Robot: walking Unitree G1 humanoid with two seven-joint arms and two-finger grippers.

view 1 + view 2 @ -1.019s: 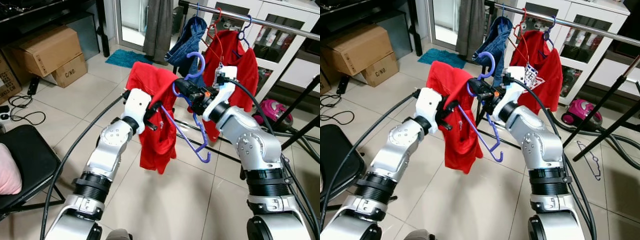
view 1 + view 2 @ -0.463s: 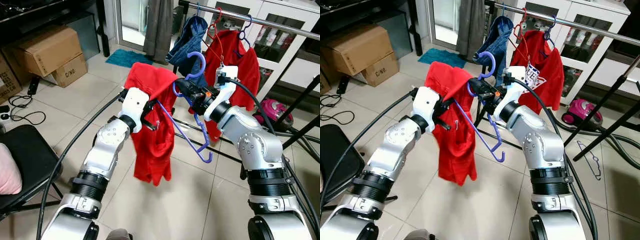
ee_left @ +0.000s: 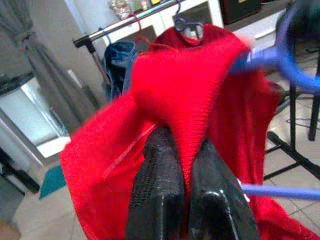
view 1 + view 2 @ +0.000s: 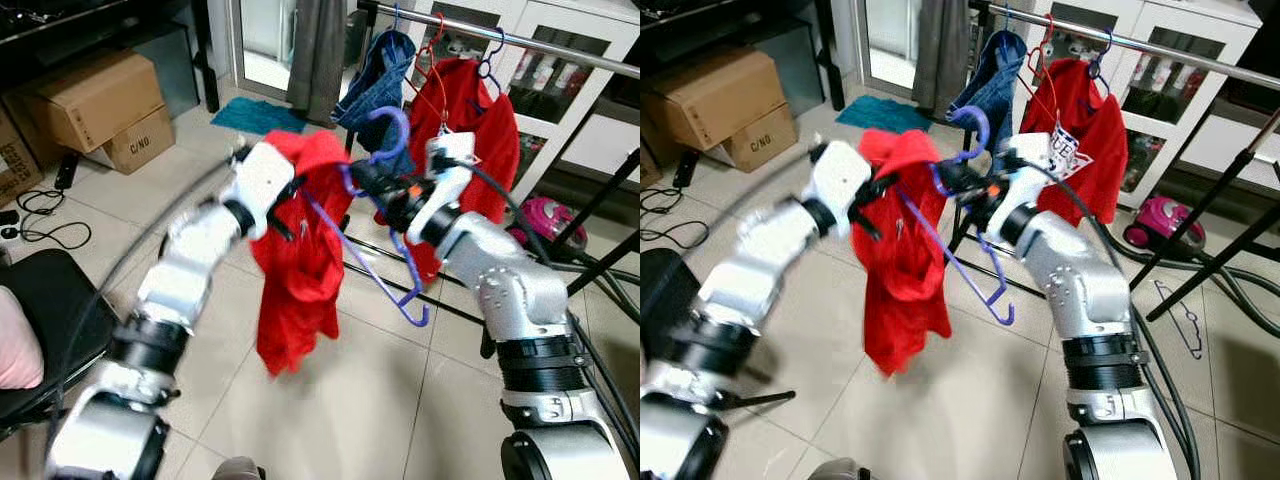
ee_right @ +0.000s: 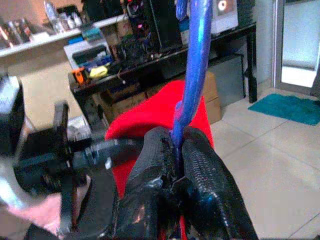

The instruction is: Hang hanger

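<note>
The right gripper [image 4: 362, 178], fingers clamped on the purple hanger [image 4: 372, 245] at its neck, holds its hook just below and short of the rail [image 4: 520, 42], while the left gripper [image 3: 181, 172] pinches the red garment [image 4: 300, 260] draped alongside.

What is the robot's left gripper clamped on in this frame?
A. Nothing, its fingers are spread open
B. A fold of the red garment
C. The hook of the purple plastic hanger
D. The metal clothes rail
B. In the left wrist view the left gripper has its two black fingers closed on a fold of the red garment, while the right gripper pinches the purple plastic hanger.
</note>
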